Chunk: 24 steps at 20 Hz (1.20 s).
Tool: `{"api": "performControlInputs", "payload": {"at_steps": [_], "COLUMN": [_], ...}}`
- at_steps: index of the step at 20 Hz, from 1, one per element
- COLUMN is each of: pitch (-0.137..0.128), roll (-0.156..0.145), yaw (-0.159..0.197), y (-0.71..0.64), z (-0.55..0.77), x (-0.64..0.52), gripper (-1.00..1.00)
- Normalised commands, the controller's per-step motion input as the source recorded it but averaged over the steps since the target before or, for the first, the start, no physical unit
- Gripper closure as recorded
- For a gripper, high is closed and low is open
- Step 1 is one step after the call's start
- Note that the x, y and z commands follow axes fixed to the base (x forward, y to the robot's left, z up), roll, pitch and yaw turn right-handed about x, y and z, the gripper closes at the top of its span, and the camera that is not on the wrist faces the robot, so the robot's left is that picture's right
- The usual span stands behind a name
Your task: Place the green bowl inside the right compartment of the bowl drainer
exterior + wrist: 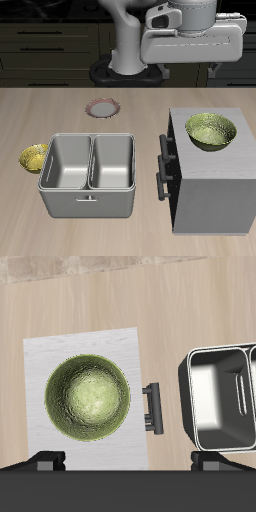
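- On top of the tall grey box [210, 190] sits the green bowl [212, 130], upright, well apart from the bowl drainer [90, 165].
- Both drainer wells hold nothing; the wrist view cuts the drainer off at the frame's edge.
- High at the far side hangs the gripper [128, 461]; only two dark finger stubs show, set wide apart, so the claw is open.
- Beside the drainer rests a small yellow-green bowl [34, 157]; farther back lies a pink-rimmed plate [104, 107].

We see a glossy, mottled glassy green bowl [88, 398], a brushed-metal bowl drainer [88, 176], and a matt wood-grain table [60, 110].
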Motion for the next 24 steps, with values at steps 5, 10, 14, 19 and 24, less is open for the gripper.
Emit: {"api": "performControlInputs", "payload": {"at_steps": [5, 10, 14, 19, 24], "pitch": [0.005, 0.011, 0.032, 0.036, 0.027], "roll": [-0.023, 0.009, 0.022, 0.015, -0.003], "yaw": [0.001, 0.008, -0.001, 0.027, 0.014], "y": [-0.08, -0.01, 0.06, 0.05, -0.04], "z": [-0.01, -0.14, -0.2, -0.31, -0.24], "x": [0.14, 0.07, 0.0, 0.04, 0.03], "gripper": [-1.0, -1.0, -1.0, -1.0, -1.0]}}
